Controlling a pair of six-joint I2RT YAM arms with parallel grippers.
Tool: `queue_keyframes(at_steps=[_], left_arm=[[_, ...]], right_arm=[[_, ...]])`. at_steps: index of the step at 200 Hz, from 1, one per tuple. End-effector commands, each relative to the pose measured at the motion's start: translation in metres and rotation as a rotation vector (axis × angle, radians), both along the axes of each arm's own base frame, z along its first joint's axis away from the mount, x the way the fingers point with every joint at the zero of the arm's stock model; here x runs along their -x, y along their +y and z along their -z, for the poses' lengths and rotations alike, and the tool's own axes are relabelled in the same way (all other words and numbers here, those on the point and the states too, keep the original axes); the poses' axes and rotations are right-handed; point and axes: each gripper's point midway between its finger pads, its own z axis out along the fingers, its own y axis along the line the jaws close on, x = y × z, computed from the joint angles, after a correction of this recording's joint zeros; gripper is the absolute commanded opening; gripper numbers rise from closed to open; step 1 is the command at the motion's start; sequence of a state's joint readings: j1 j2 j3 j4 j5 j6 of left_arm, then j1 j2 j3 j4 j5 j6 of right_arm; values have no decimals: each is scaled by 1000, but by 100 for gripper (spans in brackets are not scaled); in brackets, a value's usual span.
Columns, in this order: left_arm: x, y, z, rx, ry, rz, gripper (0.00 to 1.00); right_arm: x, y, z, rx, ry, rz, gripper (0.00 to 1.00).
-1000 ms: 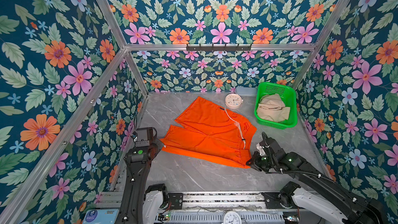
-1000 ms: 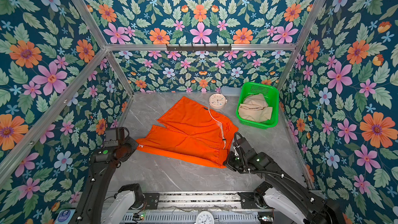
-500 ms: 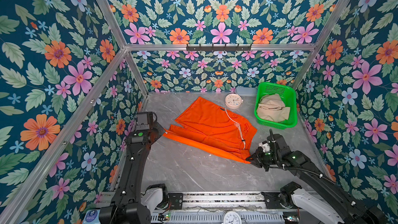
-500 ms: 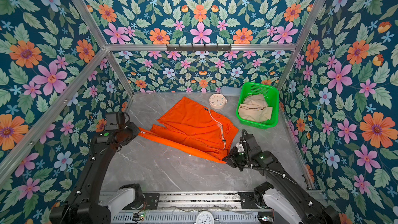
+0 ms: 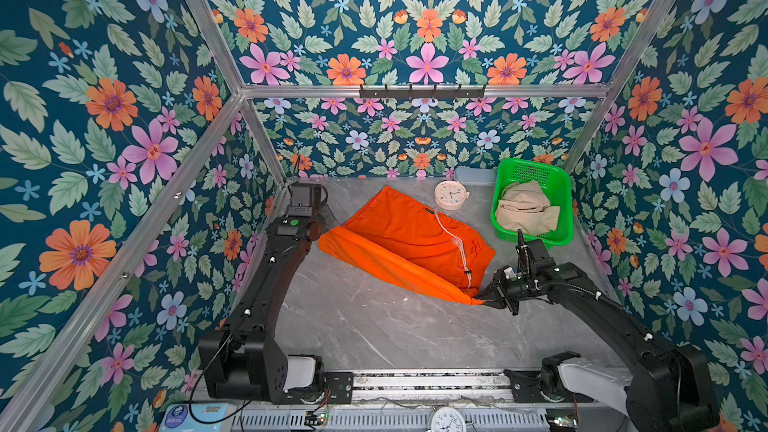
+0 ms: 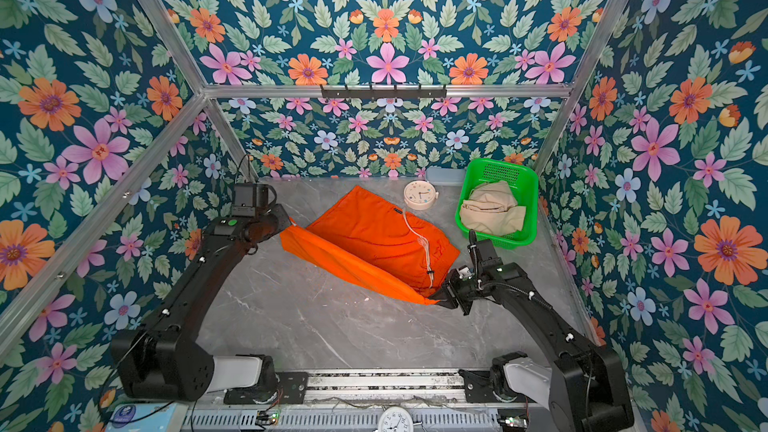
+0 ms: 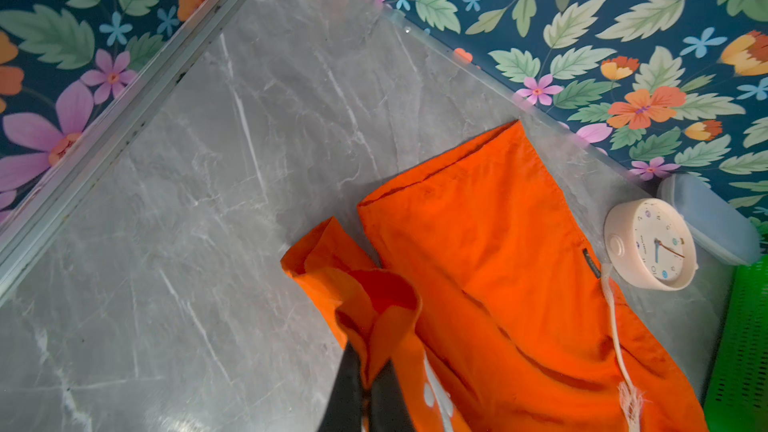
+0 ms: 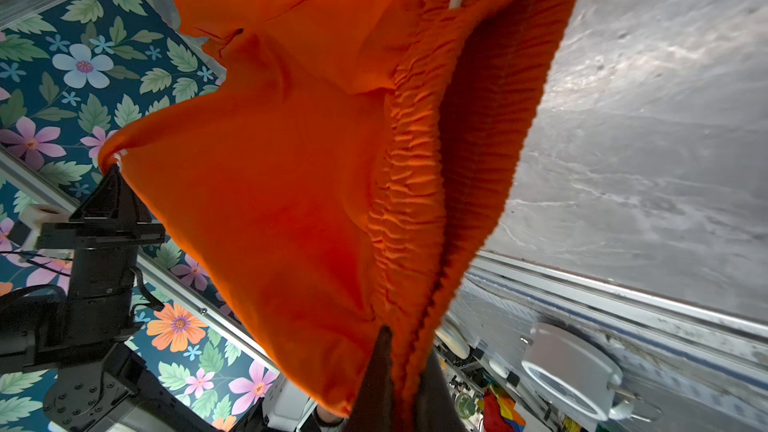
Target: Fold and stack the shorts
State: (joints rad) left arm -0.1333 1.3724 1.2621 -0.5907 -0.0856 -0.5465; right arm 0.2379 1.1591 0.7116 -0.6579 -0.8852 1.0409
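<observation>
The orange shorts lie mid-table, white drawstring on top, their near edge raised off the marble into a taut ridge between my two grippers. My left gripper is shut on the hem corner of the near leg. The right gripper is shut on the elastic waistband corner. Both top views show the far leg flat on the table. The beige shorts sit crumpled in the green basket at the back right.
A round cream clock lies just behind the orange shorts, with a pale blue box against the back wall. Floral walls close in on three sides. Bare marble runs from the shorts to the front rail.
Both grippers have risen with the near edge of the orange shorts. The left one has carried its leg corner back and up; the flat near leg now forms a raised fold.
</observation>
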Motion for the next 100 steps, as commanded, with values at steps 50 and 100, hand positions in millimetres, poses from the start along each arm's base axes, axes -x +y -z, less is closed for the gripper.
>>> queue_keyframes(at_steps=[50,100], left_arm=[[-73,-27,-16,-107,-78,36,0],[-104,-41,-16,-119,-104,52,0]], right_arm=[[-22,-15,-14,-66,0,26,3],[-38,-20,-14,-89,1,16,2]])
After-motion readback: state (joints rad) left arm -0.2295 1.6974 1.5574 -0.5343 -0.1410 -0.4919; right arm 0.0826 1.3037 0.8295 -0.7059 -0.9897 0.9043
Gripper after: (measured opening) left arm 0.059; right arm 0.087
